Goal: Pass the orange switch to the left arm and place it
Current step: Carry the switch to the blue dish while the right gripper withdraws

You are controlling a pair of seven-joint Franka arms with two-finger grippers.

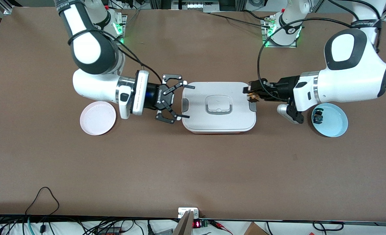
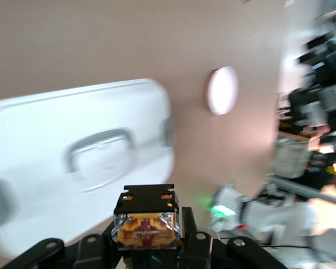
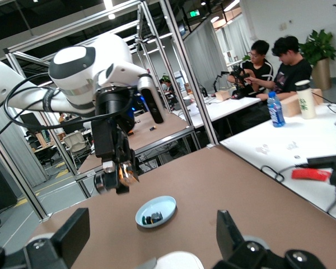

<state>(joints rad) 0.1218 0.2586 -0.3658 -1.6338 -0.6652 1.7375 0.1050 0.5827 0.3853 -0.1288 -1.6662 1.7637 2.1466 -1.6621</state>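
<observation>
Table (image 1: 193, 169) first: its brown top carries the box (image 1: 219, 107), white and lidded, at the middle, and everything else is best placed from that box. Toward the right arm's end from the box lies a pink plate (image 1: 98, 117), and toward the left arm's end a blue plate (image 1: 335, 122) holding a small blue-and-green component (image 1: 317, 117). The right arm reaches in level with the right gripper (image 1: 182, 101) over the box's edge at its own end, fingers spread wide apart with nothing between them. The left arm does likewise from its end, and the left gripper (image 1: 252, 93) sits over the box's edge there, clamped on the orange switch (image 2: 146, 222), whose black body and amber base show plainly in the left wrist view. The step in hand looks like the left gripper carrying the switch to the blue plate. To do it well, both grippers should stay clear above the lid and its recessed handle as they draw apart, each back toward its own end. The right gripper ought to keep its fingers wide as it backs away from the switch, and the left should let go only once the switch is at the blue plate. Such a tiny part leaves little spare surface, so slow, well-aligned placing matters.
</observation>
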